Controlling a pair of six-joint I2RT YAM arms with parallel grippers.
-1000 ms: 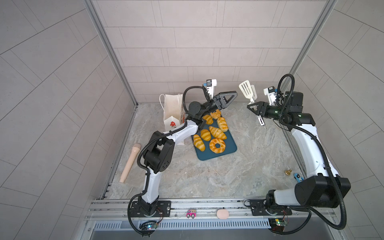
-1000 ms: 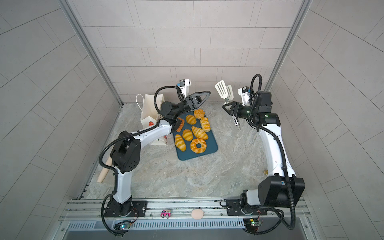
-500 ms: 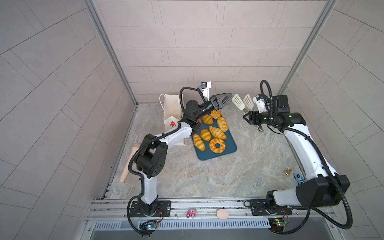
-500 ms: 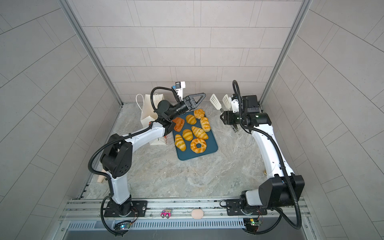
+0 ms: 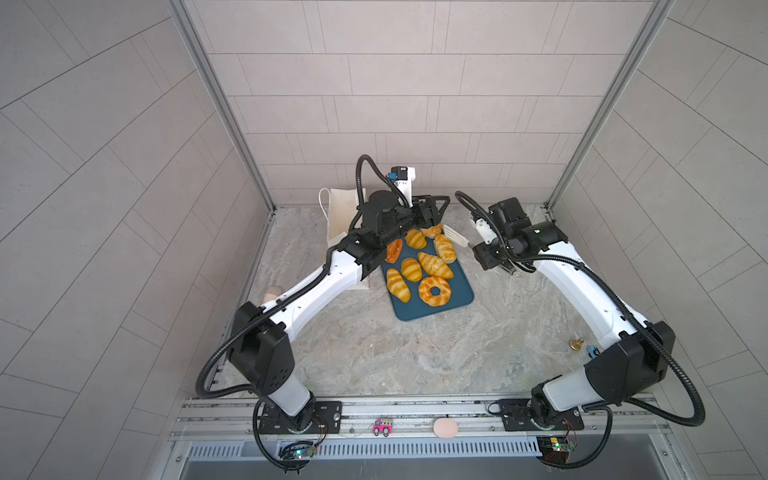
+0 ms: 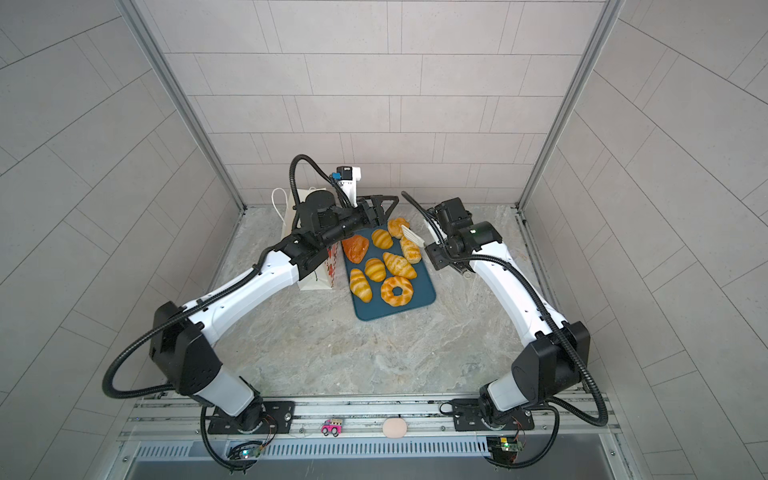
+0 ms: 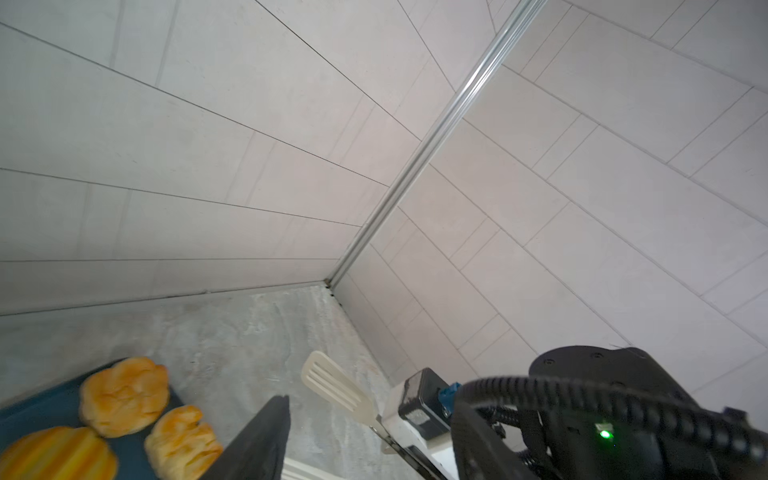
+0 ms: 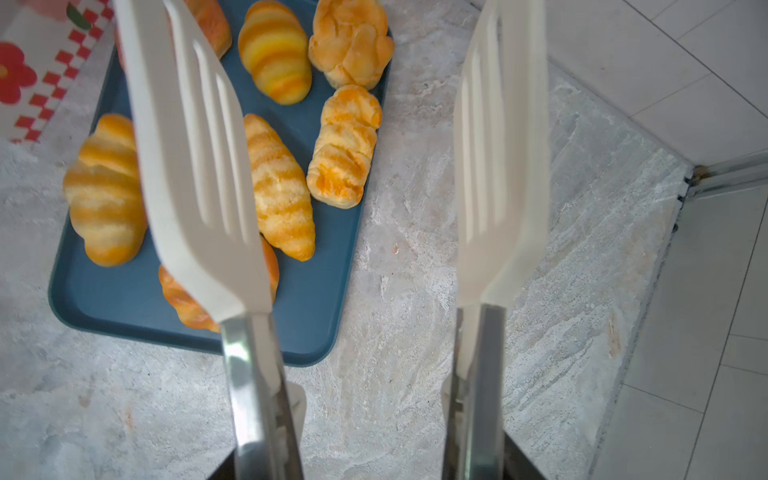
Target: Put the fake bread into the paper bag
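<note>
The fake bread [image 5: 434, 265] lies on the dark-blue tray [image 5: 422, 311], and the paper bag [image 5: 338, 214] stands just beside it at 10 o'clock. The left gripper [image 5: 436, 205] hangs over the tray's 12 o'clock end, fingers apart and empty; the right gripper [image 5: 478, 250], at 2 o'clock, grips white slotted tongs [image 8: 195, 166] whose blades are spread wide.

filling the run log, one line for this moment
left hand open near far end of tray; right hand gripping open tongs over tray; eight bread on tray
</note>
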